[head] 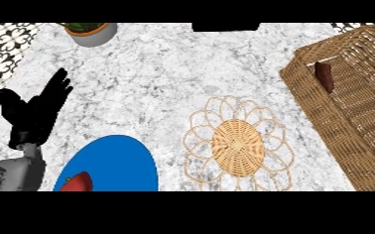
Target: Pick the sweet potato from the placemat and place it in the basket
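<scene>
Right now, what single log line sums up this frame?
sweet potato: inside basket | placemat: bare | left hand: open, resting at left edge | right hand: out of view

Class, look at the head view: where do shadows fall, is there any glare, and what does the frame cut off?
Head view: lighting is even, with no glare on the marble counter; the inside wall of the basket is shaded around the sweet potato; the frame crops the basket, the blue plate and the plant pot; the left hand rests open at the left edge.
</scene>
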Motion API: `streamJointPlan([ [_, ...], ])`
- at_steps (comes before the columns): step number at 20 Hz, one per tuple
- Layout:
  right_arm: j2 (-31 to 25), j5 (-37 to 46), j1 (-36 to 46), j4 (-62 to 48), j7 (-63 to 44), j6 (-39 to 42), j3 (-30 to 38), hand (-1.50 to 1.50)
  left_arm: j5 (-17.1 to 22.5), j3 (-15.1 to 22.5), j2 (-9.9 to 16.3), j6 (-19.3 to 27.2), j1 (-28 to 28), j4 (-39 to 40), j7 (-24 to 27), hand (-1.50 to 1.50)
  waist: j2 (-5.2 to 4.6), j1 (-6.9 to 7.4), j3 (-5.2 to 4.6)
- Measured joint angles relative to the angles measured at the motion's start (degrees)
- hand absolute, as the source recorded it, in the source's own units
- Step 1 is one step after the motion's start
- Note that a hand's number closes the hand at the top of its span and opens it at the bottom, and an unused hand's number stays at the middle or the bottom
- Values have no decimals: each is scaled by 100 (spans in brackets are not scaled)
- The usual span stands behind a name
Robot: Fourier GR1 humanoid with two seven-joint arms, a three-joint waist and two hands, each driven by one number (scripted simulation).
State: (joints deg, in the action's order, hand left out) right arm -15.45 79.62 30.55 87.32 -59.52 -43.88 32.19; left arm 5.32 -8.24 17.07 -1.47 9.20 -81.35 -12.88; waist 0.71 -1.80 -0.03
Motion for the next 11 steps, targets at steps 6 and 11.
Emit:
streamJointPlan([
  [6,746,-683,-1514,2268,-11,226,14,-150,60,-133,93,-54,88,123,-22,0,7,-77,-2],
  [11,1214,-1578,-3048,3978,34,672,-179,-150,96,-187,129,-104,79,120,-15,0,5,-97,0],
])
